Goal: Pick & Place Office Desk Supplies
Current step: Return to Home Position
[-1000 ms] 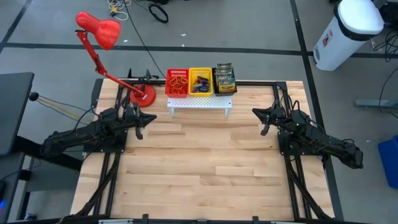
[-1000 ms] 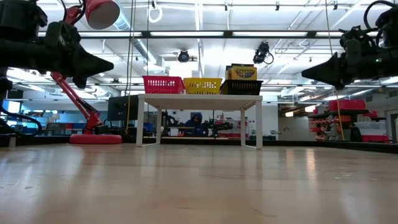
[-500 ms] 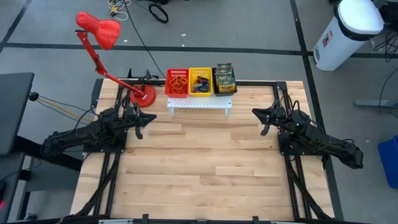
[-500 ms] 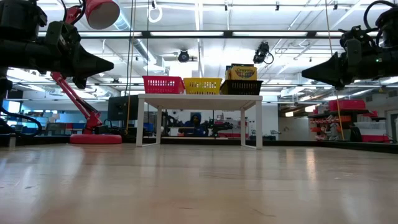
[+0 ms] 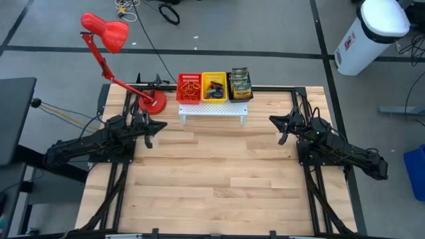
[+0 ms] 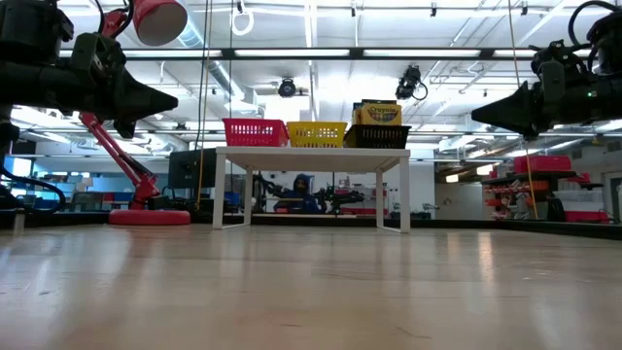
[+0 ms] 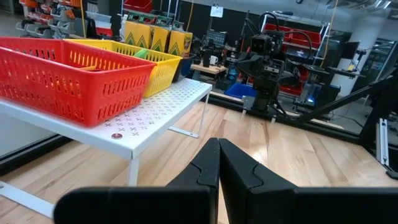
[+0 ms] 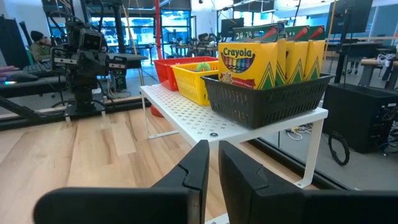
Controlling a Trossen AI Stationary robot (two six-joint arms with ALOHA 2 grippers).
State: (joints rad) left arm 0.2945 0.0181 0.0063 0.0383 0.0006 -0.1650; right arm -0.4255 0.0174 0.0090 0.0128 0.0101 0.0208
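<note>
Overhead view of a wooden bench (image 5: pixel 212 172) with a dark robot arm at each side.

- **Rack and bins:** A white perforated rack (image 5: pixel 212 109) stands at the bench's 12 o'clock edge, its long axis running from 9 to 3 o'clock. Three bins sit on it in a row: a red bin (image 5: pixel 179 89), a yellow bin (image 5: pixel 214 73) and a black bin (image 8: pixel 267 99).
- **Supplies:** The yellow-and-green crayon boxes (image 5: pixel 240 81) stand upright in the black bin. Rubber bands (image 5: pixel 190 88) lie looped in the red bin, and more coloured ones lie in the yellow bin. No supplies show on the bench boards.
- **Lamp:** A red desk lamp (image 5: pixel 106 32) stands just beside the rack, at its 9 o'clock end.
- **Left arm:** The left arm (image 5: pixel 99 143) hangs at the bench's 9 o'clock side, above the boards. Its jaws are clenched on nothing and point toward 3 o'clock. The rack lies at about 1 o'clock from them, red bin nearest.
- **Right arm:** The right arm (image 5: pixel 332 149) mirrors it at the 3 o'clock side. Its jaws are pressed nearly together, hold nothing, and point toward 9 o'clock. The rack lies at about 11 o'clock from them, black bin nearest.

Both sets of jaws are well apart from the rack, so pulling back to rest looks unobstructed.
</note>
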